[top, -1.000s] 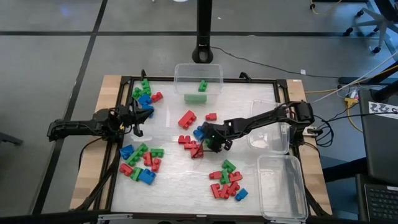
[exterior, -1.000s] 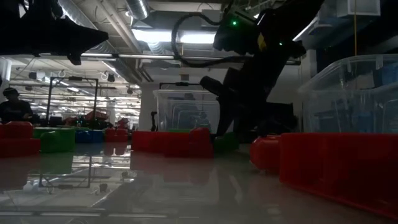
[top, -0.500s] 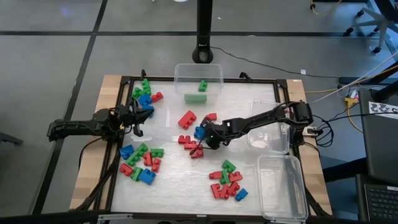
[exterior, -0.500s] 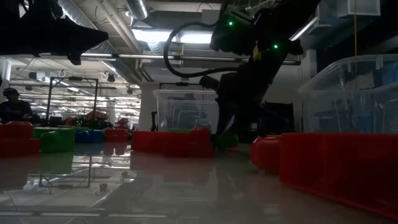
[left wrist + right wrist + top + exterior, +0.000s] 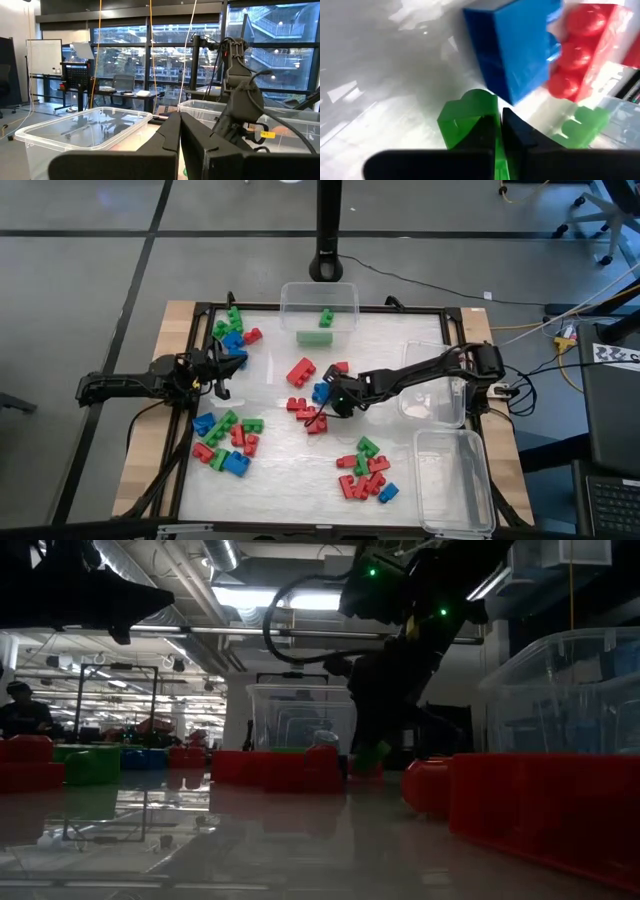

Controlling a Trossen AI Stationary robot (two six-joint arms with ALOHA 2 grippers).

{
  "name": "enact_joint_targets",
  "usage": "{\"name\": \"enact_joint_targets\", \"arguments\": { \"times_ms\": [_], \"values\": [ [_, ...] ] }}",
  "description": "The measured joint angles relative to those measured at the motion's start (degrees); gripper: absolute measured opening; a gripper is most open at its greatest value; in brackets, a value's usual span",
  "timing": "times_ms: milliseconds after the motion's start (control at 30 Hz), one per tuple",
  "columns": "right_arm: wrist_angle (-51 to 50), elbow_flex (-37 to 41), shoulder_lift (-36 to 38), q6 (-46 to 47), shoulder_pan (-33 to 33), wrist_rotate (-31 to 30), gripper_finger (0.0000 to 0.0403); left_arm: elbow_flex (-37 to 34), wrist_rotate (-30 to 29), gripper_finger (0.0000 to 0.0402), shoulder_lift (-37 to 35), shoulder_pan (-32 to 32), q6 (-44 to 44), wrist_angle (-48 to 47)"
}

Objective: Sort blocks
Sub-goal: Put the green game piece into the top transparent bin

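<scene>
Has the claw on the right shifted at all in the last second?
Yes. The right claw, shut on a green brick, slid toward the far tub, away from the near red bricks.

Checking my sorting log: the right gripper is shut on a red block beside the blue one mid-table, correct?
Not quite. The right gripper is shut on a green block, not a red one, as the right wrist view shows. It is beside the blue block mid-table.

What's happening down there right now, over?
Right pincer shut on green block. Blue block close ahead. Left pincer parked at table's left edge.
</scene>
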State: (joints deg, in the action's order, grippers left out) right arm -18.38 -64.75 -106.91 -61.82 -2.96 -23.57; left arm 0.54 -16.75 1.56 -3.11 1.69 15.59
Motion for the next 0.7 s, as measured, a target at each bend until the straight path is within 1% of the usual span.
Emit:
{"name": "enact_joint_targets", "arguments": {
  "times_ms": [200, 433, 567, 700],
  "values": [
    [0.08, -0.02, 5.07, -0.13, 0.04, -0.48, 0.0013, 0.0, -0.17, 0.0001, 0.0, 0.0, -0.04, 0.04],
    [1.15, -0.09, 12.54, -1.54, 1.5, -2.99, 0.0013, 0.0, -0.31, 0.0001, 0.0, 0.0, -0.09, 0.02],
    [2.76, -0.36, 16.85, -1.92, 4.11, -2.85, 0.0012, -0.01, -0.39, 0.0001, 0.0, 0.0, -0.2, 0.02],
    [2.74, -3.6, 18.65, -1.94, 8.22, -2.08, 0.0014, 0.0, -0.42, 0.0001, 0.0, 0.0, -0.2, 0.02]
  ]
}}
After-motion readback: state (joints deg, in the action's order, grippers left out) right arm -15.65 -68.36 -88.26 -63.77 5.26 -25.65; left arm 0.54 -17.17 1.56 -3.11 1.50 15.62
